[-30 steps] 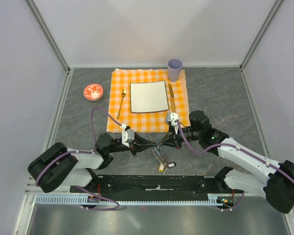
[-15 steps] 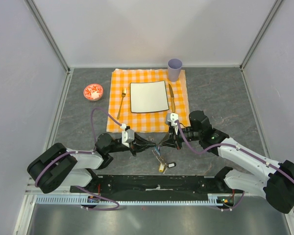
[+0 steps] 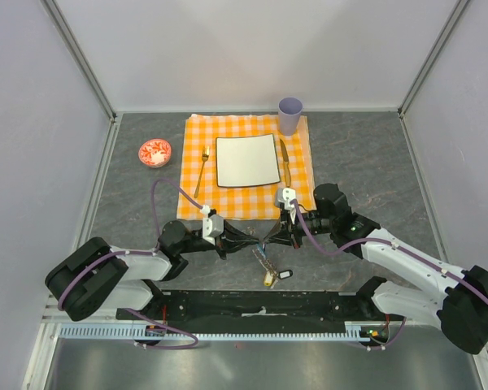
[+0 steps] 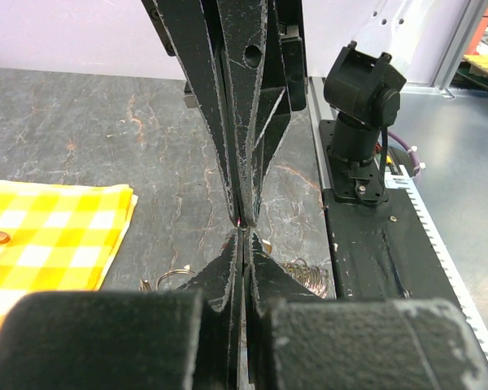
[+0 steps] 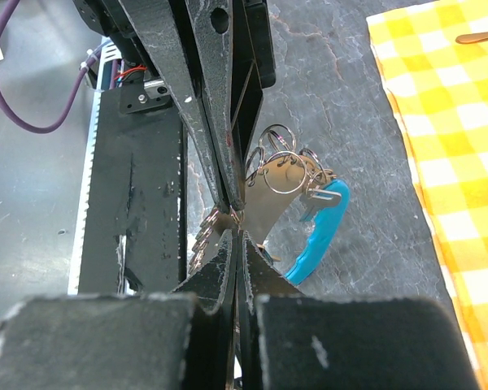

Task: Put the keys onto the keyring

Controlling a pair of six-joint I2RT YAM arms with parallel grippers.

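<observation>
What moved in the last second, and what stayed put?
Neither gripper moved; their shut tips still meet point to point above the table. Nothing was visibly picked up or let go. The keys, the keyring with its turquoise tag, the plate, fork, cup and bowl stayed where they were.

The left arm (image 3: 137, 262) and right arm (image 3: 407, 258) have black joints and white link shells, each trailing a purple cable (image 3: 153, 203). Their fingers (image 5: 215, 272) are black, tapered wedges (edges scuffed pale).
</observation>
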